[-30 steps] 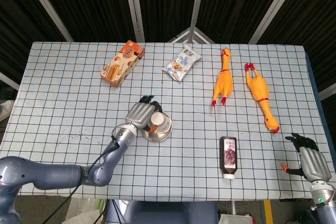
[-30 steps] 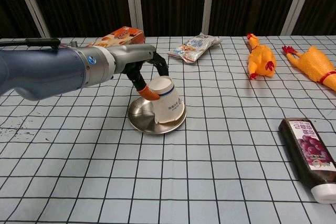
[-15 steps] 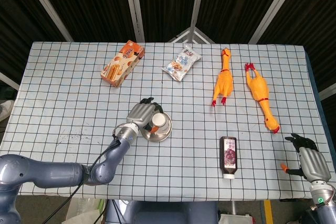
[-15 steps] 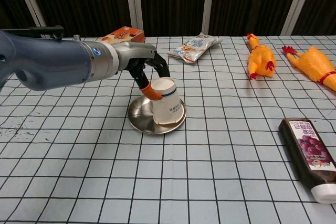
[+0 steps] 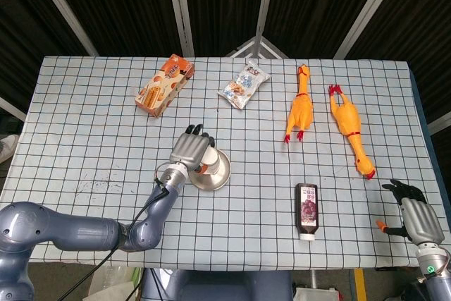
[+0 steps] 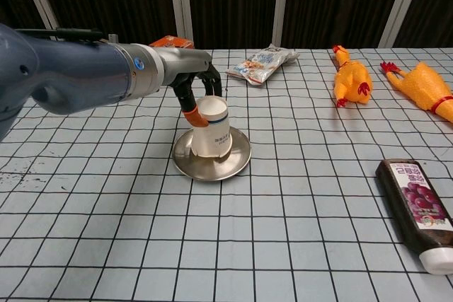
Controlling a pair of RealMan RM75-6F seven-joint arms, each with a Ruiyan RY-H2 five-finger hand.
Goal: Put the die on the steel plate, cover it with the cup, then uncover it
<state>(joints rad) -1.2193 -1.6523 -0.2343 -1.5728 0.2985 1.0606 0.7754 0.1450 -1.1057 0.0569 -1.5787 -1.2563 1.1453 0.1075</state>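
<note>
A white paper cup (image 6: 211, 129) stands mouth down and nearly upright on the round steel plate (image 6: 238, 163), left of the table's middle. My left hand (image 6: 190, 83) grips the cup from behind and from the left, its orange-tipped thumb on the cup's side. From the head view the left hand (image 5: 190, 149) hides most of the cup (image 5: 208, 163) on the plate (image 5: 220, 174). No view shows the die. My right hand (image 5: 414, 218) hovers over the table's front right corner, fingers apart, holding nothing.
Along the far side lie an orange snack box (image 5: 164, 86), a snack bag (image 5: 244, 86) and two rubber chickens (image 5: 299, 106) (image 5: 349, 129). A dark sauce bottle (image 6: 419, 212) lies at the front right of the plate.
The cup, tilted over the plate a second ago, now stands nearly upright, mouth down on it. My left hand has shifted slightly back with it. The right hand has not moved.
</note>
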